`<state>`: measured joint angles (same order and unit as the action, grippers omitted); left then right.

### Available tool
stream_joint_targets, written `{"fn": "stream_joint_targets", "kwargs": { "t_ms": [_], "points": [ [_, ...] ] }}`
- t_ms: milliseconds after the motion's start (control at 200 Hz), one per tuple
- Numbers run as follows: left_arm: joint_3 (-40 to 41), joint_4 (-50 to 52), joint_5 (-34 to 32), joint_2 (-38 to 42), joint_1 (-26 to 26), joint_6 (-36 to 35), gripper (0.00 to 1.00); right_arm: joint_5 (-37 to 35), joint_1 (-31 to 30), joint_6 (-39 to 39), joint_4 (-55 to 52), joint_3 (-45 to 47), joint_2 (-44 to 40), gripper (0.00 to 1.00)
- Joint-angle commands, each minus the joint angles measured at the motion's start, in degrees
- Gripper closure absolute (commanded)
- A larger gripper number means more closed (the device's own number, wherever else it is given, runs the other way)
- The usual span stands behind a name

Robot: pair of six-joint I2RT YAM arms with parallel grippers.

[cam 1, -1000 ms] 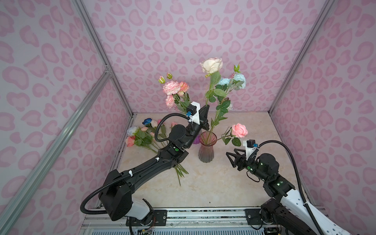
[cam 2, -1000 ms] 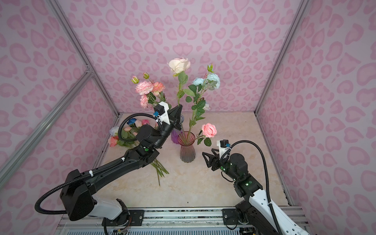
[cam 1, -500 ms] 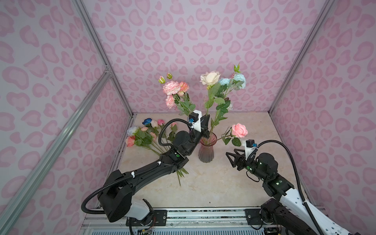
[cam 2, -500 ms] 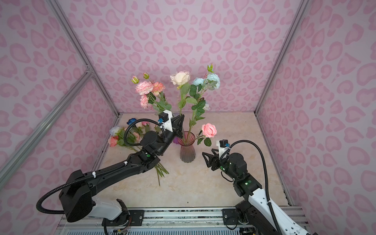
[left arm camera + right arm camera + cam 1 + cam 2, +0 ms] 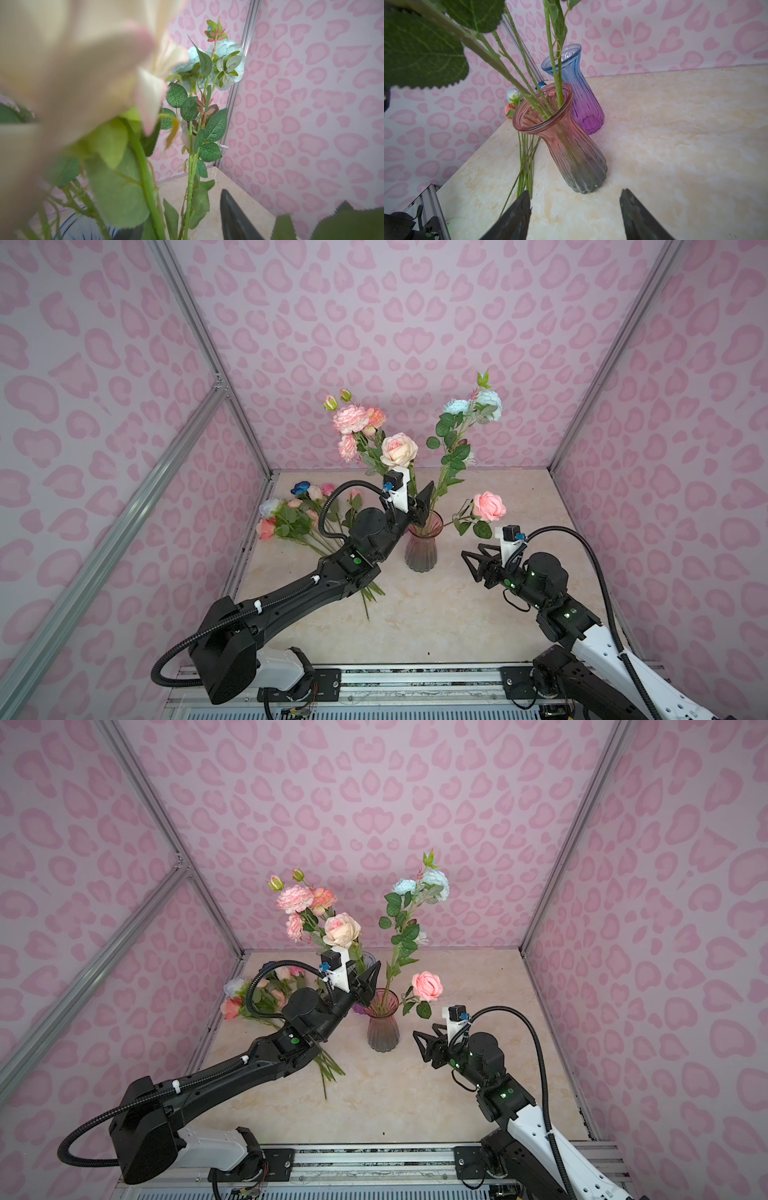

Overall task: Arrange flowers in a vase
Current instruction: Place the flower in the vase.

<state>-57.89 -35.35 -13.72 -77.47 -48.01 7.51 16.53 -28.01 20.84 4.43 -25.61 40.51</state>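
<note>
While the left gripper [image 5: 368, 982] sits at the mouth of the pink vase [image 5: 421, 549], its jaws stand apart. In the left wrist view the cream rose's green stem runs clear of the one finger [image 5: 234, 218] that shows. That cream rose [image 5: 399, 450], tinged pink at the petal edges, stands just above the gripper. Beside it rise tall leafy stems topped with pale blue blooms [image 5: 478, 404], and a pink rose [image 5: 489, 506] leans out low over the rim toward the right arm. Pink and coral blooms [image 5: 357, 418] with two closed buds stand behind; which vase holds them is hidden. A blue and purple vase [image 5: 577, 87] stands just behind the pink one. More flowers [image 5: 291, 518], one of them dark blue [image 5: 300, 488], lie in a bunch on the table [image 5: 519, 605] near the left wall. The right gripper [image 5: 473, 560] hangs near the pink vase, jaws apart and holding nothing.
</note>
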Motion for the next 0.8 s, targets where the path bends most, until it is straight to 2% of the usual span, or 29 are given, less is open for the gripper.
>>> {"fn": "stream_joint_targets", "kwargs": {
  "t_ms": [0, 60, 105, 225, 305, 460, 795],
  "points": [
    [-1.98, 8.57, -4.32, 3.29, 0.00, 0.71, 0.24, 0.38, -0.03, 0.29, 0.74, -0.77, 0.65, 0.30],
    [-2.69, 14.07, -6.13, 6.48, 0.01, 1.49, 0.20, 0.56, 0.04, 0.49, 0.63, -1.49, 1.36, 0.30],
    [-2.79, 17.98, -8.12, 9.05, 0.02, 2.52, 0.01, 0.68, 0.00, 0.43, 0.37, -2.27, 2.08, 0.30],
    [-5.54, 29.92, -11.86, 14.12, -0.06, 3.68, 0.02, 0.01, -0.01, 0.17, -0.40, -4.02, 4.38, 0.27],
    [-5.99, 34.48, -13.58, 16.91, 0.00, 5.04, 0.02, -0.53, 0.06, 0.24, -0.97, -5.11, 6.22, 0.25],
    [-3.48, 34.72, -12.40, 21.45, 0.02, 6.53, 0.02, -0.19, 0.06, 1.12, -2.53, -8.08, 9.92, 0.24],
    [-4.74, 35.73, -5.28, 19.61, -0.02, 5.81, 0.02, -4.68, 0.04, 1.62, -3.89, -8.89, 6.46, 0.24]
  ]
}}
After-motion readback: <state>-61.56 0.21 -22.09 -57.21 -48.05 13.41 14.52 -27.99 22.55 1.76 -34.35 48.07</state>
